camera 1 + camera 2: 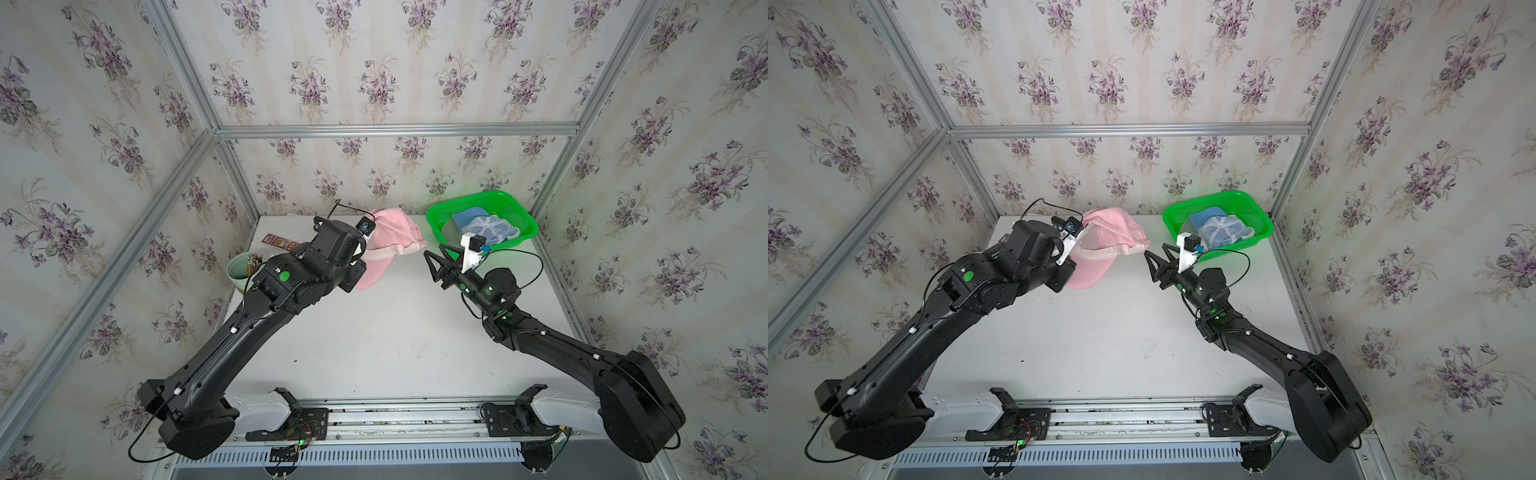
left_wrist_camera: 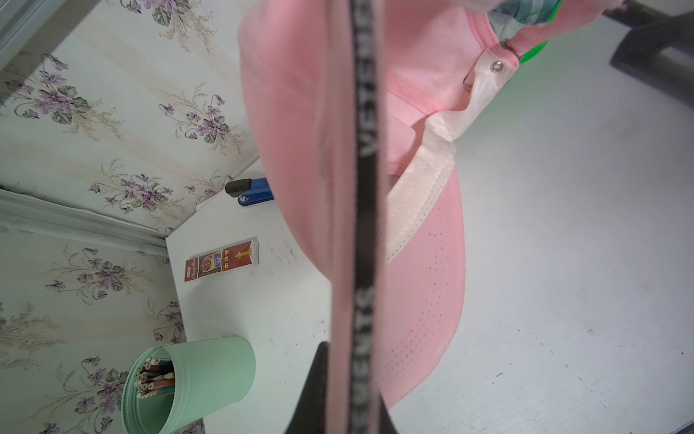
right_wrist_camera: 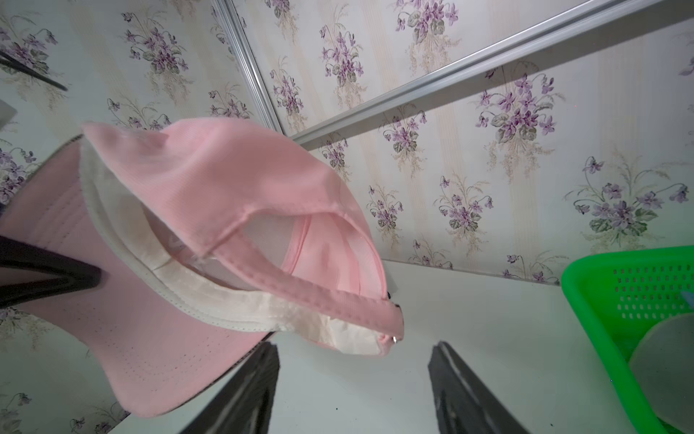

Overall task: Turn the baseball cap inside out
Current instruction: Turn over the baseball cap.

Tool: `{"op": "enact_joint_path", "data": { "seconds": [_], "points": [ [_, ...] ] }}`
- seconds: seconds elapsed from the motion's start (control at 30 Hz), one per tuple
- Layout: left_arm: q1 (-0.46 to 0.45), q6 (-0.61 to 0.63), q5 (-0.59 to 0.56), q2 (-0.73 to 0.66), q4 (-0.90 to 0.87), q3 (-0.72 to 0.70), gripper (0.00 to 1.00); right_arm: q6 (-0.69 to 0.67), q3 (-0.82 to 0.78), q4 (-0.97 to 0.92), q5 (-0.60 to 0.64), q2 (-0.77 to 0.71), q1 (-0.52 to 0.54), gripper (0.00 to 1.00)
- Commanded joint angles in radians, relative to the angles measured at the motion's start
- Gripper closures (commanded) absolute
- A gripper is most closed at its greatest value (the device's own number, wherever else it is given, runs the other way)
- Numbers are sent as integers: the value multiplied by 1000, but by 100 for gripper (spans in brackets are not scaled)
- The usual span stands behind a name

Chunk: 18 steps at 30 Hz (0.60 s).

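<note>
The pink baseball cap (image 1: 395,235) (image 1: 1115,230) hangs above the back of the table, its brim pointing down toward the front. My left gripper (image 2: 351,390) is shut on the edge of the brim; in both top views its jaws are hidden under the wrist. The left wrist view shows the cap (image 2: 300,112) with its white sweatband (image 2: 420,195) and the snap strap. My right gripper (image 1: 433,249) (image 1: 1154,249) (image 3: 353,383) is open, just right of the cap's back strap (image 3: 300,285) and slightly below it. Nothing is between its fingers.
A green basket (image 1: 521,218) (image 1: 1258,220) at the back right holds a blue and white cap (image 1: 490,228). At the back left are a mint cup of pencils (image 1: 239,270) (image 2: 210,375), a red box (image 2: 221,259) and a blue stapler (image 2: 255,191).
</note>
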Motion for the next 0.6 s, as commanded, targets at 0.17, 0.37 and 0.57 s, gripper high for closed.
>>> {"op": "enact_joint_path", "data": {
  "seconds": [0.17,0.37,0.57],
  "points": [
    [1,-34,57,-8,-5,45,92,7,5,38,-65,95,-60,32],
    [-2,-25,91,-5,-17,59,92,9,48,78,-114,154,-61,32],
    [-4,-28,108,15,-27,69,92,37,87,123,-179,199,-61,32]
  ]
}}
